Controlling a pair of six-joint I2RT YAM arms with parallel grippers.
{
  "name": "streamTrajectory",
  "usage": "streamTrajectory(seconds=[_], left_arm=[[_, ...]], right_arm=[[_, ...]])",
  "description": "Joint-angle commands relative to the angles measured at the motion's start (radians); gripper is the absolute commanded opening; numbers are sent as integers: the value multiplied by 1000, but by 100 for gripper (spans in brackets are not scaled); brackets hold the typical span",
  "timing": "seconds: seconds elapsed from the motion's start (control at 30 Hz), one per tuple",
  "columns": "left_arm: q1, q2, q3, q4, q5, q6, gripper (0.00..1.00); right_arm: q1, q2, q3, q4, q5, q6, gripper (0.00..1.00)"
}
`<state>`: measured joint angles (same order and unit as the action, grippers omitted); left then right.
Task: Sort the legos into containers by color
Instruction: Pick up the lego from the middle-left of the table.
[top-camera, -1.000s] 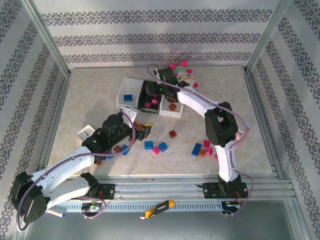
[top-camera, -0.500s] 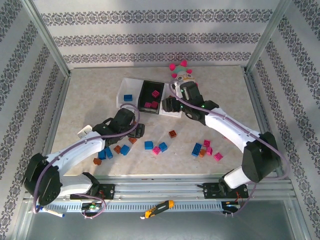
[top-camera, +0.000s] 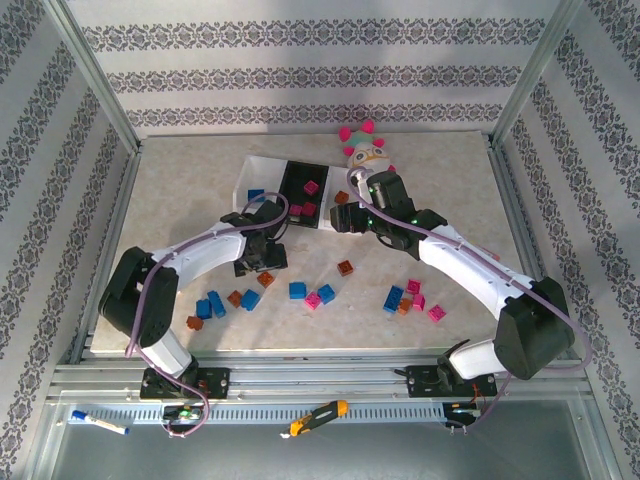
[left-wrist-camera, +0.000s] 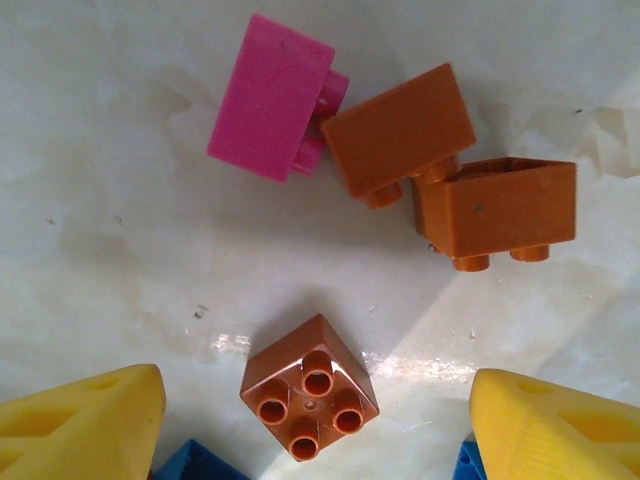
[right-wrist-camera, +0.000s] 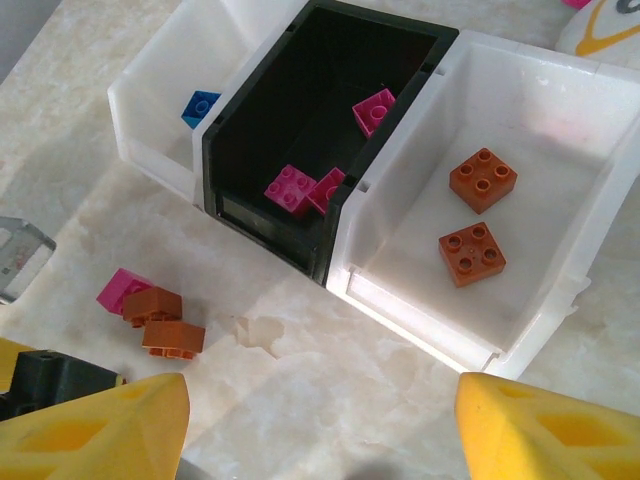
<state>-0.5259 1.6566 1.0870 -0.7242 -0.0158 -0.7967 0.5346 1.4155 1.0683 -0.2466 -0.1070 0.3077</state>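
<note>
1. Three smooth rectangular open-top plastic bins joined in a row (right-wrist-camera: 330, 240) stand at mid-table.
   - The left white bin (right-wrist-camera: 150, 90) holds one blue brick (right-wrist-camera: 200, 107).
   - The middle black bin (right-wrist-camera: 300, 80) holds three magenta-pink bricks (right-wrist-camera: 290, 188).
   - The right white bin (right-wrist-camera: 560, 100) holds two orange-brown four-stud bricks (right-wrist-camera: 483, 180), studs up.
2. Loose glossy square bricks (top-camera: 297, 290) in blue, magenta and orange-brown lie scattered on the pale marbled tabletop (top-camera: 180, 200), nearer the arm bases than the bins.
3. The left gripper (left-wrist-camera: 315, 405) has its yellow fingers wide apart. They flank an upright orange-brown four-stud brick (left-wrist-camera: 310, 395) without touching it.
4. The right gripper (right-wrist-camera: 320, 420) also stands wide apart, with nothing between its fingers, in front of the bins.
5. The left wrist view shows one tipped magenta brick (left-wrist-camera: 272, 97) touching two tipped orange-brown bricks (left-wrist-camera: 400, 130). The right wrist view shows each bin's contents. In the top view the right gripper covers part of the right white bin.
</note>
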Motion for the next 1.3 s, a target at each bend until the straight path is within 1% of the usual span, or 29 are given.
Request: streamTrajectory(seconds=[0.0, 0.23, 0.43, 0.53, 0.6, 0.67, 0.8, 0.93, 1.13, 1.27], left_arm=[[26, 37, 15, -69, 51, -82, 78], [48, 93, 20, -52, 98, -104, 67], [54, 114, -2, -31, 129, -117, 55], [55, 110, -17, -11, 143, -119, 43], [57, 103, -21, -4, 145, -120, 32], [57, 93, -19, -5, 141, -118, 26], [57, 54, 1, -3, 133, -109, 26], [57, 29, 70, 6, 126, -93, 24], [50, 61, 258, 18, 119, -54, 24], [40, 114, 375, 66, 130, -33, 23]], right_arm=[[5, -8, 10, 0, -7, 7, 71], [5, -11, 8, -2, -8, 4, 70], [5, -37, -14, -3, 7, 11, 71], [5, -52, -24, -3, 13, 14, 71], [5, -63, -29, -3, 19, 14, 71], [5, -75, -32, -9, 26, 12, 71], [6, -109, -39, -15, 44, 14, 71], [2, -142, -48, -17, 70, 21, 71], [-5, -201, -78, 7, 137, 24, 70], [-14, -242, -85, 11, 160, 25, 71]])
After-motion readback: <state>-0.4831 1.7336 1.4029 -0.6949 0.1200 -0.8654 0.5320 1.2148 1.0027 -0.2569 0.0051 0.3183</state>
